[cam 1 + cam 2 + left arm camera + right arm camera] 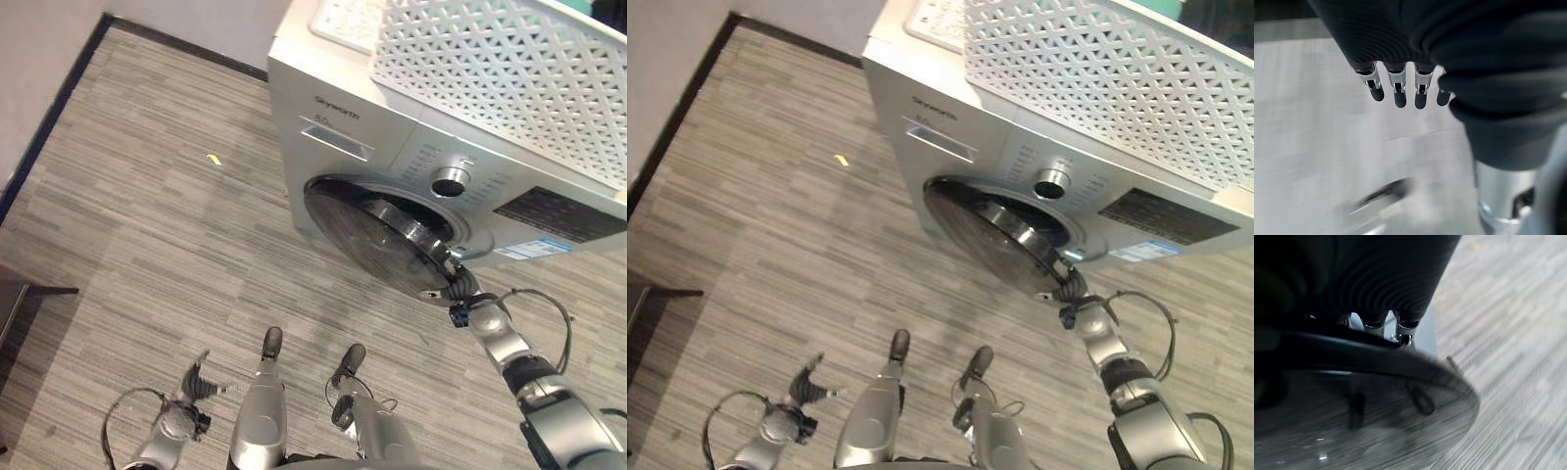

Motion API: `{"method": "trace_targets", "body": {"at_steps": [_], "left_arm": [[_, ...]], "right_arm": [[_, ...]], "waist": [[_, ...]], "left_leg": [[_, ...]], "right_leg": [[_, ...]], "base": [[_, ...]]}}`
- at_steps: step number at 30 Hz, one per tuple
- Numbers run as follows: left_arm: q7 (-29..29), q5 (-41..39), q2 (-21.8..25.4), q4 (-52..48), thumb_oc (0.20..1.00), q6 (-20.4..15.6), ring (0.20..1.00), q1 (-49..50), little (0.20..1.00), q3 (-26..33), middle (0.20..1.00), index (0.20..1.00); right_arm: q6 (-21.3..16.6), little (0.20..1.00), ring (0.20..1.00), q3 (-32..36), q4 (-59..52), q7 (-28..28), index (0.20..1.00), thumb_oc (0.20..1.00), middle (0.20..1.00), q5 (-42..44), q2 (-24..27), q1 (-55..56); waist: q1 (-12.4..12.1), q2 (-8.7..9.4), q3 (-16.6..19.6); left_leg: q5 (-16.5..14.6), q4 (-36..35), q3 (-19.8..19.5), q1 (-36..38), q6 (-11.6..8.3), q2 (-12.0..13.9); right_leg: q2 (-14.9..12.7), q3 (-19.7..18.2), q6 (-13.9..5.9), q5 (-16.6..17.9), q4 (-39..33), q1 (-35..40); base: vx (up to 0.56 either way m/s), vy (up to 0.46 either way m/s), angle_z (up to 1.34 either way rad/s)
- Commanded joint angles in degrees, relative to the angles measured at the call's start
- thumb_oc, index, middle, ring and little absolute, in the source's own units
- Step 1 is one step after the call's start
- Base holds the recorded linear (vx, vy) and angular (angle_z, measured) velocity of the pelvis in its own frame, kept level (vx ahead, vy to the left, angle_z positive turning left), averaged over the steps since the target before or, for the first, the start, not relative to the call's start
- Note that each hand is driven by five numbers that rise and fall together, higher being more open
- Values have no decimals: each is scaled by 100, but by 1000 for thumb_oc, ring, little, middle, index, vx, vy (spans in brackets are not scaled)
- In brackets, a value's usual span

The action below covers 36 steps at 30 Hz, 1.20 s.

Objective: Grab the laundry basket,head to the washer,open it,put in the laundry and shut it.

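Metal, plastic and glass at the washer, over a matt floor

You see the washer in smooth satin silver, like painted metal, with a shiny chrome knob. Its door is dark glossy glass in a glossy black rim, and it mirrors the floor in your right wrist view. The laundry basket on top is white matt plastic lattice. The floor looks matt with a streaked grey grain. Both the right hand and left hand wear dark ribbed matt covers.

right robot hand fingers hidden behind washer door rim
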<state>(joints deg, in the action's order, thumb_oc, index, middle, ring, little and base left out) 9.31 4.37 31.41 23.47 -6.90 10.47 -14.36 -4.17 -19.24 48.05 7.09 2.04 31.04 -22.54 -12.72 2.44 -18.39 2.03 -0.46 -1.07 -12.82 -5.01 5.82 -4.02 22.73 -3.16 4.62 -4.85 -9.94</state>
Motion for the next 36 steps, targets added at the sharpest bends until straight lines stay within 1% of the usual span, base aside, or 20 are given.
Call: {"method": "trace_targets", "body": {"at_steps": [1, 2, 3, 6, 7, 8, 12, 17, 19, 20, 21, 24, 25, 27, 28, 29, 30, 31, 33, 36], "left_arm": [[-841, -654, 793, -652, 1000, -202, 1000, 794, 1000, 603, 1000, 1000], [-1097, -1031, 1137, -1427, 1000, -165, 1000, 1207, 1000, 980, 1000, 1000], [-1490, -1880, 1872, -2940, 1000, -210, 1000, 1906, 1000, 1888, 1000, 1000], [-1678, -2397, 2232, -3689, 1000, -183, 1000, 2363, 1000, 2573, 1000, 1000], [-1779, -2753, 2395, -4396, 1000, -210, 1000, 2588, 1000, 3079, 1000, 1000], [-1851, -2924, 2382, -4778, 1000, -226, 1000, 2635, 1000, 3209, 1000, 1000], [-1961, -3552, 2239, -5349, 1000, -214, 1000, 2409, 1000, 2927, 1000, 1000], [-2366, -4007, 2366, -5557, 1000, 185, 1000, 1945, 1000, 1530, 1000, 1000], [-2336, -3895, 2225, -5064, 1000, 290, 1000, 1675, 1000, 938, 1000, 1000], [-2337, -3888, 2218, -5030, 1000, 276, 1000, 1621, 1000, 891, 1000, 1000], [-2367, -3607, 1972, -4204, 1000, 446, 1000, 1182, 1000, 175, 1000, 1000], [-2221, -2842, 1272, -2643, 1000, 586, 1000, 420, 1000, -627, 1000, 1000], [-2029, -2474, 986, -2062, 1000, 549, 1000, 136, 1000, -714, 1000, 1000], [-1889, -919, 550, -1291, 1000, 508, 1000, -473, 1000, -860, 1000, 1000], [-1483, -679, 164, -519, 1000, 542, 1000, -732, 1000, -754, 1000, 1000], [-1462, -666, 128, -449, 1000, 501, 1000, -786, 1000, -786, 1000, 1000], [-1300, -414, -145, 98, 1000, 600, 1000, -1194, 1000, -833, 1000, 1000], [-633, -50, -655, 1329, 1000, 628, 1000, -2139, 1000, -892, 1000, 1000], [76, -255, -960, 2254, 1000, 694, 1000, -3073, 1000, -700, 1000, 1000], [427, -223, -975, 3442, 1000, 709, 1000, -4220, 1000, -682, 1000, 1000]], "right_arm": [[-349, 1000, 1000, -686, -774, -759, 1000, 1000, 1000, -149, -254, 40], [-324, 1000, 1000, -814, -1105, -963, 1000, 1000, 1000, -181, -263, 189], [-366, 1000, 1000, -1007, -1616, -1406, 1000, 1000, 1000, 131, -384, 621], [-387, 1000, 1000, -1257, -2173, -1764, 1000, 1000, 1000, 265, -381, 944], [-405, 1000, 1000, -1391, -2690, -2049, 1000, 1000, 1000, 378, -290, 1221], [-436, 1000, 1000, -1409, -3072, -2186, 1000, 1000, 1000, 203, -122, 1436], [-480, 1000, 1000, -1179, -3533, -2097, 1000, 1000, 1000, -221, 157, 1646], [-519, 1000, 1000, -639, -3595, -1915, 1000, 1000, 1000, -427, 448, 2048], [-463, 1000, 1000, -509, -3450, -1803, 1000, 1000, 1000, -466, 441, 2111], [-462, 1000, 1000, -490, -3450, -1802, 1000, 1000, 1000, -467, 452, 2115], [-356, 1000, 1000, -317, -3342, -1658, 1000, 1000, 1000, -519, 435, 2141], [-204, 1000, 1000, -34, -3339, -1457, 1000, 1000, 1000, -478, 373, 2209], [-176, 1000, 1000, 26, -3358, -1414, 1000, 1000, 1000, -475, 372, 2237], [-96, 1000, 1000, 205, -3537, -1369, 1000, 1000, 1000, -494, 314, 2450], [-75, 1000, 1000, 254, -3588, -1298, 1000, 1000, 1000, -494, 238, 2577], [-71, 1000, 1000, 275, -3594, -1298, 1000, 1000, 1000, -494, 250, 2576], [-37, 1000, 1000, 247, -3674, -1264, 1000, 1000, 1000, -489, 199, 2647], [-14, 1000, 1000, 270, -3767, -1212, 1000, 1000, 1000, -390, 124, 2805], [-39, 1000, 1000, 249, -3855, -1165, 1000, 1000, 1000, -346, 79, 3007], [-63, 1000, 1000, 230, -3734, -1133, 1000, 1000, 1000, -273, 137, 3276]], "waist": [[-148, 224, 203], [-163, 181, 255], [-251, 15, 393], [-273, -35, 497], [-331, -99, 572], [-344, -150, 652], [-291, -189, 747], [65, -138, 855], [214, -70, 872], [203, -77, 873], [400, 32, 863], [659, 243, 853], [699, 312, 853], [845, 515, 858], [921, 638, 820], [918, 635, 827], [1003, 752, 775], [1174, 966, 711], [1343, 1168, 619], [1574, 1382, 535]], "left_leg": [[105, -118, -250, -237, 198, -154], [103, -141, -250, -159, 179, -135], [138, -208, -308, 13, 139, -109], [214, -286, -364, 95, 105, -110], [268, -345, -450, 169, 64, -98], [268, -370, -516, 234, 29, -77], [337, -404, -554, 234, 17, -60], [297, -452, -353, 329, 22, 14], [250, -451, -274, 364, 14, 58], [278, -454, -275, 341, 21, 47], [237, -454, -174, 342, 9, 102], [240, -454, -53, 254, 0, 180], [278, -454, -25, 192, 3, 189], [274, -454, 12, 111, 4, 239], [267, -454, 37, 72, -2, 275], [303, -454, 35, 29, 6, 257], [296, -454, 59, -7, -4, 289], [366, -454, 124, -173, -5, 311], [399, -454, 211, -263, -33, 388], [446, -454, 267, -320, -76, 439]], "right_leg": [[-835, -409, -749, 248, -15, 41], [-833, -378, -749, 218, -15, 124], [-843, -286, -756, 150, -15, 315], [-864, -176, -767, 121, -15, 422], [-874, -53, -773, 78, -15, 558], [-868, 56, -770, 17, -15, 685], [-876, 147, -783, 19, -15, 721], [-775, -98, -784, 22, -15, 611], [-724, -214, -775, 6, -15, 561], [-735, -214, -774, 28, -15, 538], [-658, -362, -763, 16, -15, 431], [-559, -566, -736, 39, -15, 214], [-545, -609, -724, 73, -15, 123], [-483, -710, -715, 87, -15, -29], [-442, -762, -706, 100, -15, -109], [-458, -763, -706, 125, -15, -150], [-414, -805, -700, 142, -15, -229], [-394, -890, -713, 265, -15, -465], [-341, -957, -723, 350, -15, -625], [-293, -974, -737, 414, -15, -724]], "base": [[37, -24, -1], [59, -48, -1], [58, -43, -3], [21, -44, 18], [47, -103, 37], [41, -110, 31], [-6, -31, 29], [-12, 1, -2], [-11, 7, -26], [-46, -11, -32], [-68, -24, -34], [-66, -39, -32], [-74, -55, -44], [-65, -67, -37], [-70, -41, -24], [-87, -48, -18], [-144, -32, -22], [-161, -42, -20], [-114, -17, -34], [-24, -12, -26]]}}
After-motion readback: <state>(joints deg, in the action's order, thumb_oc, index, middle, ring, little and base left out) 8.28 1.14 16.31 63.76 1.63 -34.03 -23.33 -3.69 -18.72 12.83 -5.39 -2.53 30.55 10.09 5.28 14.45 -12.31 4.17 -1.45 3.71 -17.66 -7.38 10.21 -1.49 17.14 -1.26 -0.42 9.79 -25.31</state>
